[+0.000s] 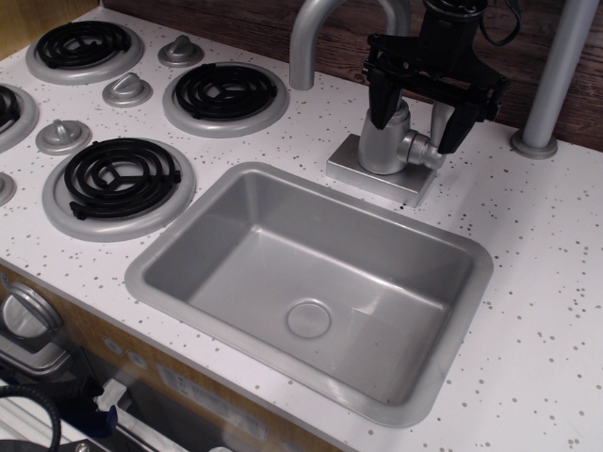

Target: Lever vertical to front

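The lever (440,120) is a short silver-grey paddle standing upright beside the faucet's cylindrical base (384,146), joined to it by a stubby side pivot (424,151). My black gripper (415,132) hangs down from above at the back of the counter. It is open, with its jaws straddling the base and the lever. The left fingertip (380,111) is at the top left of the base. The right fingertip (452,132) is just right of the lever, close to it or touching it. The gripper body hides the lever's top.
The gooseneck spout (306,47) rises left of the gripper. The grey sink (203,240) lies in front of the faucet. Black coil burners (224,94) and round silver knobs (127,90) fill the left counter. A grey pole (556,75) stands at the back right.
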`<state>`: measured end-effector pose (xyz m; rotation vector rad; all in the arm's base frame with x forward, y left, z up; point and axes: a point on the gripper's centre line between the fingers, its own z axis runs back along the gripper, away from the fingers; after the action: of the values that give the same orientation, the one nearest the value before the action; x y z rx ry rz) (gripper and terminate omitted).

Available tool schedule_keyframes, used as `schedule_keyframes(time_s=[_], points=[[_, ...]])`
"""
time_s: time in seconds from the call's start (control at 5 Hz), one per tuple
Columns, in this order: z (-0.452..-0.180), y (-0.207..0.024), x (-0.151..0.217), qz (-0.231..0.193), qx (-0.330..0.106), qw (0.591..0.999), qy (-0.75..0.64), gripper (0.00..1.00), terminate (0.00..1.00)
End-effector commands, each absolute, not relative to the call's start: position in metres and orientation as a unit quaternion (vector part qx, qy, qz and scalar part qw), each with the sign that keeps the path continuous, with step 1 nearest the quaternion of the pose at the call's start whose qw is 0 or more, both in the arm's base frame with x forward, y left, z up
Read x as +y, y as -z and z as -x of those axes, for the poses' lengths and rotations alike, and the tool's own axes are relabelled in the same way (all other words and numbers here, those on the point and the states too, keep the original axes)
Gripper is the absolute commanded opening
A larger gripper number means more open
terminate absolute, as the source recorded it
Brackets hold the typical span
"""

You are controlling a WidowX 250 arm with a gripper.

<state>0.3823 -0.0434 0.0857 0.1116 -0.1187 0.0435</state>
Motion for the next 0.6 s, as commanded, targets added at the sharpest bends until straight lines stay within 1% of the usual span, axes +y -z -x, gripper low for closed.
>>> schedule_keyframes(time_s=[0.0, 0.2, 0.4], points=[[-0.382, -0.086, -0.043, -0.056, -0.059, 0.996, -0.022, 1.00, 0.00], [-0.385, -0.094, -0.057, -0.047, -0.102, 0.994, -0.017, 1.00, 0.00], [-0.390, -0.106, -0.068, -0.056, -0.151, 0.987, -0.011, 1.00, 0.00]])
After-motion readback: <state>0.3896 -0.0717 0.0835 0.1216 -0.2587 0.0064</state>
